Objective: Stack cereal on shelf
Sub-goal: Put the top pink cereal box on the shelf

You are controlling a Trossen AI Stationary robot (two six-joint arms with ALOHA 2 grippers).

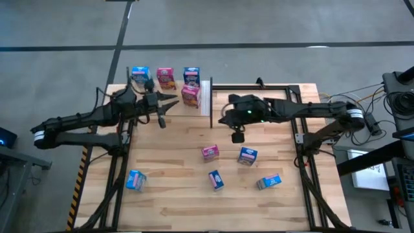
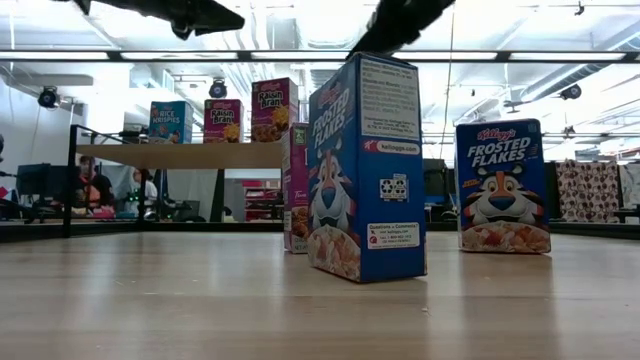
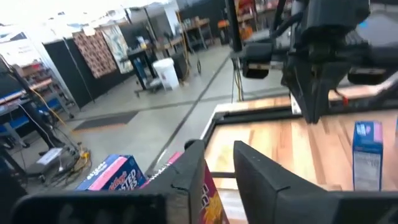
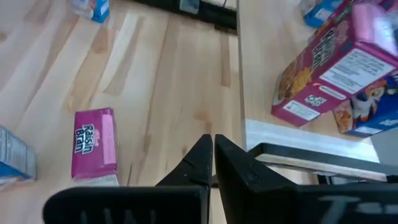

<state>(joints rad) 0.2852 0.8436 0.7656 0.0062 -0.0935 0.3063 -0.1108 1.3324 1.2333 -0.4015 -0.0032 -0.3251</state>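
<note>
The shelf (image 1: pixel 184 116) stands at the table's far left, with a white strip (image 1: pixel 206 97) along its right side. On it stand two blue cereal boxes (image 1: pixel 140 74) (image 1: pixel 191 76) and two pink ones (image 1: pixel 166 77) (image 1: pixel 190 95). My left gripper (image 1: pixel 173 100) (image 3: pixel 217 149) points level at the nearer pink box (image 3: pixel 210 196) and is open. That box shows low in the gap between the fingers. My right gripper (image 1: pixel 222 116) (image 4: pixel 212 140) hangs shut and holds nothing, just right of the white strip (image 4: pixel 298 140). Several boxes lie or stand on the table, among them a pink one (image 1: pixel 209 152) (image 4: pixel 93 146). My left gripper comes level at the pink box on the shelf, from the table's left. The box's top part (image 3: pixel 210 196) shows between the two fingers. Whether either finger touches it, I cannot tell. The box stands on the shelf.
Blue boxes are spread over the table's near half (image 1: pixel 248 156) (image 1: pixel 215 180) (image 1: pixel 269 182) (image 1: pixel 134 180). In the low view two of them (image 2: pixel 365 165) (image 2: pixel 503 187) stand upright. A black metal frame (image 1: pixel 259 87) runs along the far right edge. Bare planks lie between the shelf and the loose boxes.
</note>
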